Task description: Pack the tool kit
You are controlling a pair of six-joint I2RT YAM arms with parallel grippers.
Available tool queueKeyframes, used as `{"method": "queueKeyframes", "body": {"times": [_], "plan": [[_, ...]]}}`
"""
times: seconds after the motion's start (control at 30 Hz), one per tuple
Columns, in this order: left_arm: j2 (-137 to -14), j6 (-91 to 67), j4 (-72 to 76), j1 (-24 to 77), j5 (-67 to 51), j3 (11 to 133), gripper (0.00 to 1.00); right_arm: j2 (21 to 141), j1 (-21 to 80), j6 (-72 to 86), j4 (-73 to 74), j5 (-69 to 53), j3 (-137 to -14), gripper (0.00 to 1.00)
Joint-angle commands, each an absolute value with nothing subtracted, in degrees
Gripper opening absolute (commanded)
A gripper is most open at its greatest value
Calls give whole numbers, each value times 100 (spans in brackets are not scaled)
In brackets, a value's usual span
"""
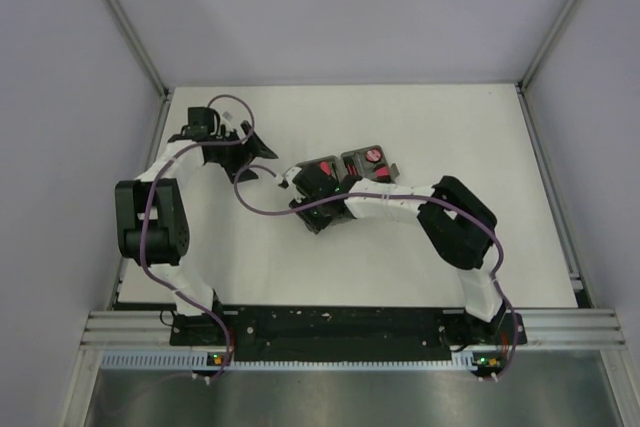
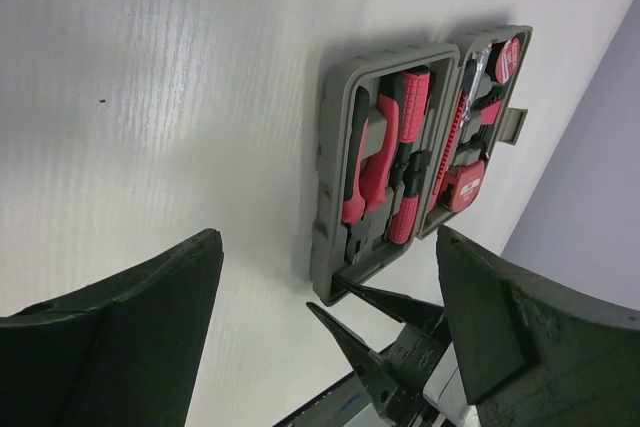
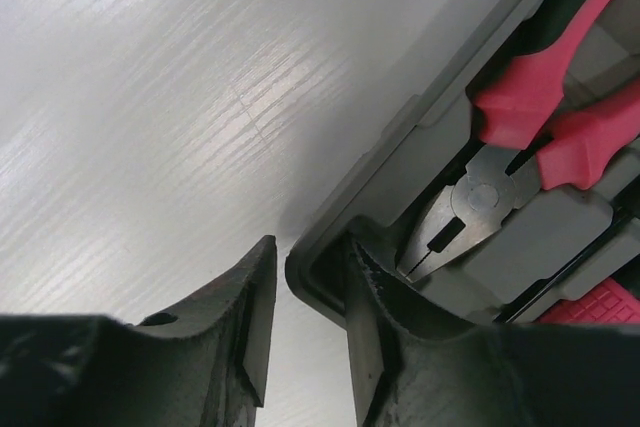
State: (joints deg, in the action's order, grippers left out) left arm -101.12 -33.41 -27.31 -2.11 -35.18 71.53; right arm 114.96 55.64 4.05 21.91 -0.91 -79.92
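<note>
The right gripper (image 3: 305,267) is standing narrowly open astride the corner wall of the grey plastic case (image 3: 400,137); a slipping grip is risking jolting the red-handled pliers (image 3: 480,202) loose.

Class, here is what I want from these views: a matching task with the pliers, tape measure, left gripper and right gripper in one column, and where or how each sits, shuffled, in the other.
Column one
1. pliers
2. tape measure
3. left gripper
4. right gripper

Column two
A. open wide, holding nothing
B. in the half of the case that has the latch
C. astride a corner wall of the case
D. in the case half without the latch

Pairs: 1-D, 2-B, 3-A, 4-C
</note>
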Motion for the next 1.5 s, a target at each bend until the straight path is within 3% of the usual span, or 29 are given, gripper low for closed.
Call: {"method": "queueKeyframes", "body": {"times": [0.0,0.13,0.5,0.97,1.1,1.2,1.37,1.47], "plan": [[-9896,-3480,-2189,-229,-3954,6970,90,11619,5634,527,2013,-193,-8042,24],[-9870,-3551,-1872,-202,-4289,6698,89,11567,5625,650,2013,-255,-8165,0],[-9483,-3902,-810,-35,-4851,5836,89,10873,5616,677,1566,-685,-8113,0],[-9870,-3779,-738,720,-4632,5959,84,10213,5353,905,958,-1169,-7761,0],[-10037,-3771,-835,922,-4474,6029,72,10230,5353,958,853,-1195,-7734,0],[-10204,-3771,-958,949,-4438,6117,54,10222,5353,1011,782,-1178,-7734,0],[-10292,-3762,-1107,949,-4324,6249,32,10239,5353,1142,809,-1037,-7708,0],[-10301,-3718,-1256,949,-4245,6372,21,10222,5353,1195,844,-967,-7682,14]]}}
